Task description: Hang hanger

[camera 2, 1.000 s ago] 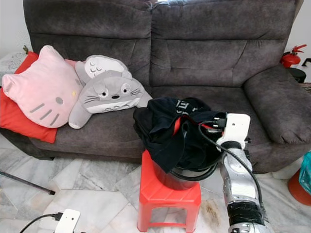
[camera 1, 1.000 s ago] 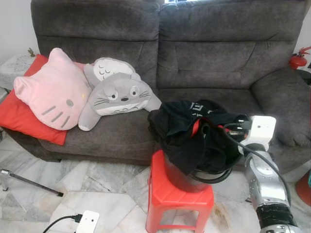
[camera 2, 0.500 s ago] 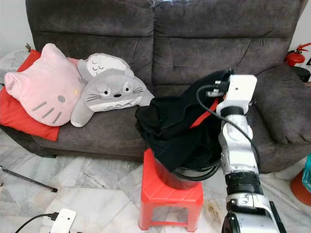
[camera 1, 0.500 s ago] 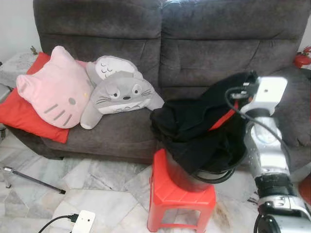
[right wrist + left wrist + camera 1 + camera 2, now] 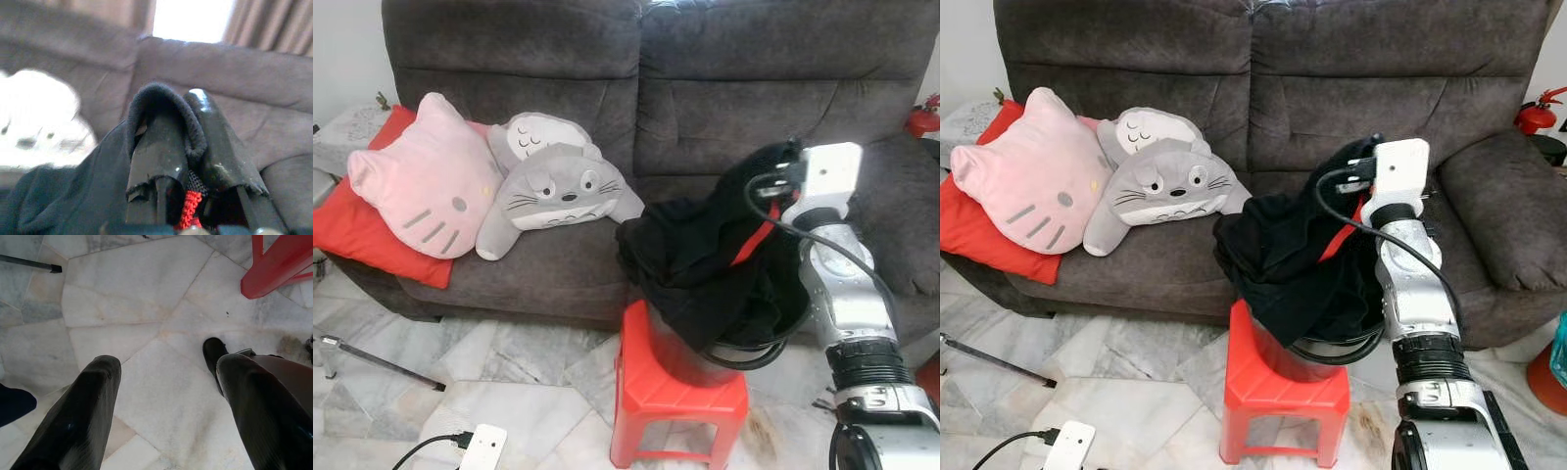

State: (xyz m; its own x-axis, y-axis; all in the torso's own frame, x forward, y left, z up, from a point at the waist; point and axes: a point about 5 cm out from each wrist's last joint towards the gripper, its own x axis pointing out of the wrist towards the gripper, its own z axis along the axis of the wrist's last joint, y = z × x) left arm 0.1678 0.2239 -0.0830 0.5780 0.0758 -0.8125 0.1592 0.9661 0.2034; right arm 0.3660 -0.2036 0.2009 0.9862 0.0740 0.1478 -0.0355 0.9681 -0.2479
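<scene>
Right gripper [image 5: 188, 147] clamped on black garment [image 5: 705, 264] above red stool [image 5: 677, 403], left gripper [image 5: 166, 396] apart over marble floor [image 5: 142, 298]

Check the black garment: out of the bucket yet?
Partly. The right gripper holds one edge of the black garment raised; the rest still drapes over the bucket.

Red stool [image 5: 675, 397] under bucket [image 5: 680, 357]

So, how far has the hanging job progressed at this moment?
Done: the right gripper has its jaws shut on the black garment with red trim, partly raised above the dark bucket on the red plastic stool. Left: no hanger or rail is visible; the hanging is not done.
</scene>
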